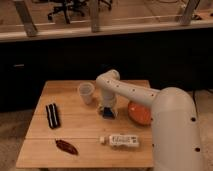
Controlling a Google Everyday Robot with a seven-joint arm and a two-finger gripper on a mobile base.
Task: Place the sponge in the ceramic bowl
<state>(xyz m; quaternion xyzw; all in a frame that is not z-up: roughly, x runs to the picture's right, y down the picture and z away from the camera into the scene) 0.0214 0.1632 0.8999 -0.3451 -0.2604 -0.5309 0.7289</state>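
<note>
The sponge (107, 114) shows as a small blue block at the middle of the wooden table (75, 125), between the fingertips of my gripper (107, 112). The gripper points straight down from the white arm and sits right on the sponge at table level. The ceramic bowl (138, 114) is glossy orange-red and stands just right of the gripper, partly hidden behind my white arm.
A translucent white cup (86, 92) stands left of the gripper. A black ridged block (52, 115) lies at the left, a dark red-brown object (66, 146) near the front edge, and a white bottle (121, 140) lies on its side at the front.
</note>
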